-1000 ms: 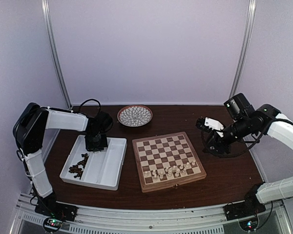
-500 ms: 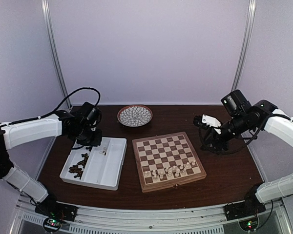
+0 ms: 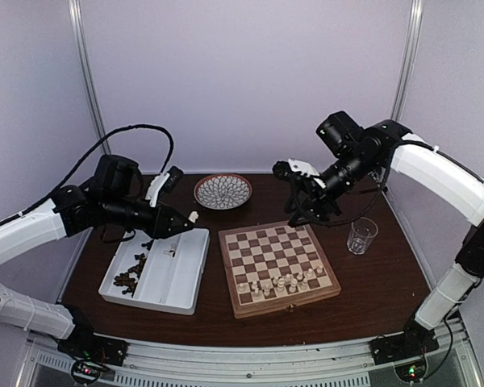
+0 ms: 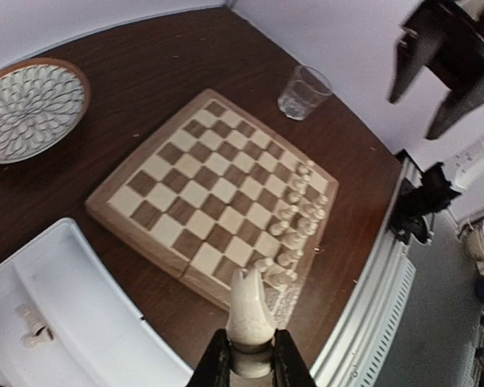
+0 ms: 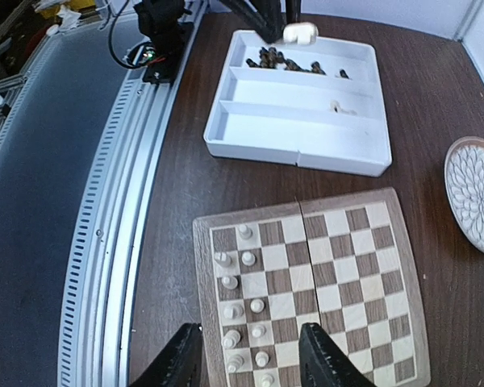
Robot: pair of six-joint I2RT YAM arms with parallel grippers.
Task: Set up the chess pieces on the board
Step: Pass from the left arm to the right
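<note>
The chessboard (image 3: 268,248) lies mid-table, with several cream pieces (image 3: 282,282) in its two near rows. My left gripper (image 3: 185,219) is shut on a cream piece (image 4: 250,310), held above the white tray's (image 3: 180,278) right edge, left of the board. Dark pieces (image 3: 131,274) lie in the tray's left compartment and two cream pieces (image 3: 171,251) in the middle one. My right gripper (image 3: 301,203) hangs open and empty above the board's far edge. In the right wrist view its fingers (image 5: 177,363) straddle the board (image 5: 347,266) and the cream rows (image 5: 242,298).
A round patterned plate (image 3: 223,191) sits behind the tray and board. A clear glass (image 3: 361,235) stands right of the board. The tray (image 5: 298,129), dark pieces (image 5: 290,60) and left gripper (image 5: 298,32) show in the right wrist view.
My left gripper rose from the tray holding a cream piece and moved right. My right arm swung from the table's right side to above the board's far edge, uncovering the glass.
</note>
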